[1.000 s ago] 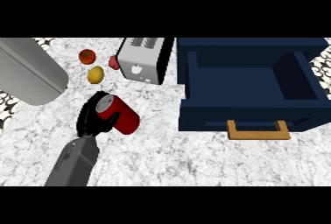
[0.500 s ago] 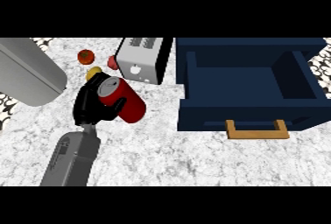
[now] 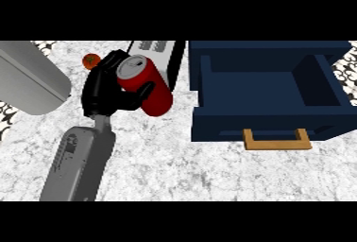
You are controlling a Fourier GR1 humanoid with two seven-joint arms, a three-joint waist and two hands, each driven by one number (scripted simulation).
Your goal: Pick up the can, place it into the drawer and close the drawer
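Note:
In the head view my left hand (image 3: 103,93) is shut on the red can (image 3: 152,90). Fingers wrap its left side and the thumb crosses its front. The can is lifted off the counter and tilted, its silver top (image 3: 132,67) facing up and left. It hangs left of the open navy drawer (image 3: 265,124), in front of the toaster. The drawer's inside looks bare, and its tan handle (image 3: 276,141) points toward me. My right hand is out of view.
A white toaster (image 3: 162,51) stands behind the can, partly hidden by it. An orange-red fruit (image 3: 90,60) lies at the far left of the hand. A large grey rounded object (image 3: 28,78) fills the left edge. Speckled counter (image 3: 209,175) spreads in front.
My left hand has lifted the can up off the counter and toward the toaster. My left hand now hides the yellow fruit, and the can hides part of the toaster. The drawer has not moved.

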